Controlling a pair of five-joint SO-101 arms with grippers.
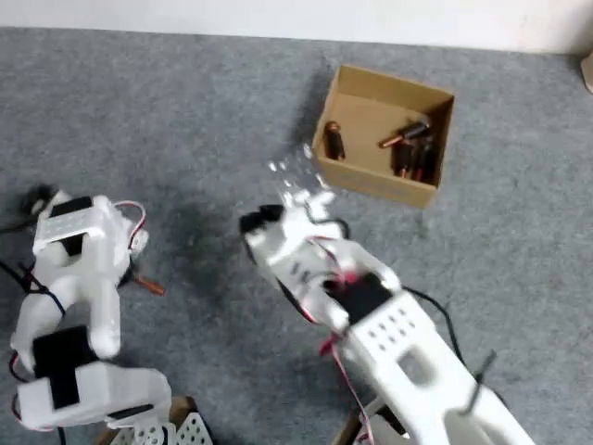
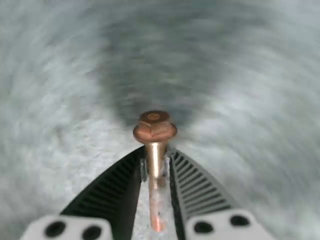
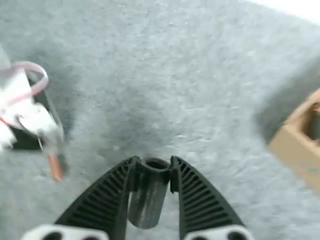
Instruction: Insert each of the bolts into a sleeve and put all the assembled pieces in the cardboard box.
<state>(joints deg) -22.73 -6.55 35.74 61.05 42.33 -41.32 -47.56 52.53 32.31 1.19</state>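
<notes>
The left gripper (image 2: pixel 156 156) pinches a copper bolt (image 2: pixel 154 131) by its shank. The hex head sticks out past the fingertips and the threaded end runs back between the jaws. The right gripper (image 3: pixel 154 167) is clamped on a dark sleeve (image 3: pixel 147 200), whose open mouth is level with the fingertips. In the high view the left arm (image 1: pixel 79 278) sits at 9 o'clock on the grey mat (image 1: pixel 185 111), with the bolt's tip showing at its 3 o'clock side. The right arm (image 1: pixel 371 324) comes in from 5 o'clock and ends near the centre, at 7 o'clock of the box (image 1: pixel 375 181). The box lies at 1 o'clock on the mat. Inside it, 1 assembled piece (image 1: pixel 334 141) lies at the 9 o'clock end and a cluster of pieces (image 1: pixel 414 153) at the 3 o'clock end.
</notes>
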